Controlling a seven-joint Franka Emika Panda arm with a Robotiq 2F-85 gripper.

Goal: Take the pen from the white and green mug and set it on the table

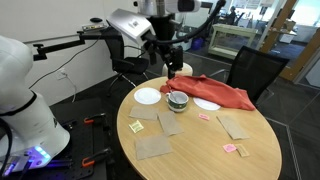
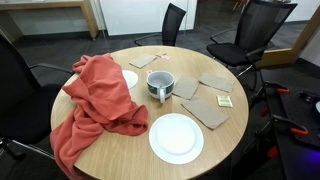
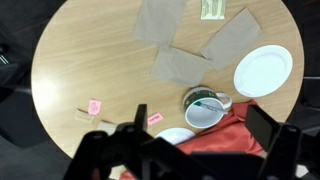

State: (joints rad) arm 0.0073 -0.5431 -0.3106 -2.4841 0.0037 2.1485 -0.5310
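Observation:
The white and green mug (image 3: 190,97) stands upright on the round wood table (image 3: 90,50), beside a red cloth (image 3: 235,140). It shows in both exterior views (image 1: 178,99) (image 2: 160,85). The slim dark greenish pen (image 3: 208,106) lies slanted inside the mug, leaning on its rim. My gripper (image 3: 200,120) is open and empty, its two dark fingers either side of the mug in the wrist view. In an exterior view the gripper (image 1: 172,62) hangs well above the mug. It is out of view in the exterior view that shows the mug from the cloth side.
White plates (image 3: 263,70) (image 3: 178,136) flank the mug. Several brown paper squares (image 3: 180,65), pink notes (image 3: 95,106) and a yellow packet (image 3: 211,8) lie on the table. The red cloth (image 2: 95,100) drapes over the table edge. Black chairs (image 1: 255,70) (image 2: 255,25) stand around.

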